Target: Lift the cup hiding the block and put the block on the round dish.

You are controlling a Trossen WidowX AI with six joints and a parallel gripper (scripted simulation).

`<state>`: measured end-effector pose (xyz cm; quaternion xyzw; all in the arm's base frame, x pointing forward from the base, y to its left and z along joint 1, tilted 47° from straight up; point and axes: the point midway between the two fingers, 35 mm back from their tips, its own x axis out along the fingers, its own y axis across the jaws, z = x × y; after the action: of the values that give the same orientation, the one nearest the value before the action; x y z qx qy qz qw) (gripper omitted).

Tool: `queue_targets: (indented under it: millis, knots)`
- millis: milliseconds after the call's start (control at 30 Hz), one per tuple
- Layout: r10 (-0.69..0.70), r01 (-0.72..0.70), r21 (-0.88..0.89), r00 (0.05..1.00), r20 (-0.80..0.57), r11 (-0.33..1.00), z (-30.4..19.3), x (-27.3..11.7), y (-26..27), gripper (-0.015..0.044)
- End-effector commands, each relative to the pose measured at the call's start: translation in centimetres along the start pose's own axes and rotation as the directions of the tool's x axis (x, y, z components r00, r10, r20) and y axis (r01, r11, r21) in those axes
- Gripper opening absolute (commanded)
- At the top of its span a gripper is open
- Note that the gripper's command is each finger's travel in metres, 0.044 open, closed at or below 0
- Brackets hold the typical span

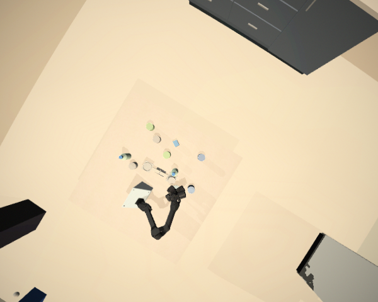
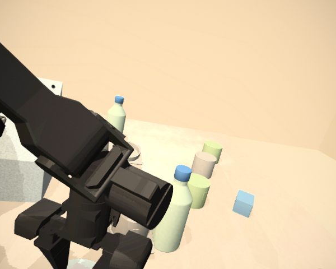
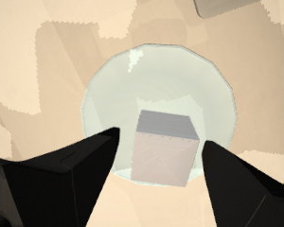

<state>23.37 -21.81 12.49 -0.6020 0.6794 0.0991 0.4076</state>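
The gripper (image 3: pixel 162 136) is open, its fingers on either side of the pale grey-pink block (image 3: pixel 165 161) with gaps beside it. The block appears to rest on the near part of the round pale dish (image 3: pixel 156 71) (image 1: pixel 176 186) (image 2: pixel 81 263); exact contact is hard to tell. The balance (image 1: pixel 160 170) has an empty ring pan (image 1: pixel 147 166) (image 2: pixel 135 151) at its far end. A beige cup (image 1: pixel 171 179) (image 2: pixel 136 226) stands on its end nearer the dish. Another beige cup (image 1: pixel 133 165) stands off the balance, beyond the empty pan. No cup shows above the dish.
A green bottle (image 1: pixel 174 171) (image 2: pixel 172 222) stands close beside the balance's cup. A lilac cup (image 1: pixel 191 189) is right of the gripper. Another bottle (image 1: pixel 126 156) (image 2: pixel 116 118), green cups (image 1: pixel 166 154) (image 1: pixel 149 126) and a blue block (image 1: pixel 176 143) (image 2: pixel 243 203) stand farther off.
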Motion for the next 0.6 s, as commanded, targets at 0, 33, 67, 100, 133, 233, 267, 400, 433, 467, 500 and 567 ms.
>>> queue_targets:
  millis: [0,33,67,100,133,233,267,400,433,467,500,567]
  knots:
    - [0.000,0.000,0.001,1.000,0.000,1.000,0.0,0.0,0.0,0.0341]
    - [0.000,0.000,0.001,1.000,0.000,1.000,0.0,0.0,0.0,0.0368]
    - [0.000,0.000,0.001,1.000,0.000,1.000,0.0,0.0,0.0,0.0394]
    - [-0.004,0.004,0.000,1.000,0.003,1.000,0.0,-0.2,0.0,0.0420]
    - [-0.010,0.010,-0.003,1.000,0.008,1.000,0.1,-0.8,-0.1,0.0440]
    - [0.000,0.000,-0.005,1.000,0.013,1.000,0.3,-3.4,0.0,0.0440]
    - [0.003,-0.003,-0.006,1.000,0.012,1.000,0.3,-4.3,0.1,0.0440]
    - [0.009,-0.009,-0.008,1.000,0.009,1.000,0.2,-5.6,0.3,0.0440]
    - [0.009,-0.009,-0.008,1.000,0.009,1.000,0.2,-5.6,0.3,0.0440]
    - [0.009,-0.008,-0.008,1.000,0.010,1.000,0.2,-5.8,0.3,0.0440]
    - [0.008,-0.008,-0.009,1.000,0.011,1.000,0.3,-6.4,0.3,0.0440]
    - [0.005,-0.005,-0.013,1.000,0.014,1.000,0.3,-8.4,0.3,0.0440]
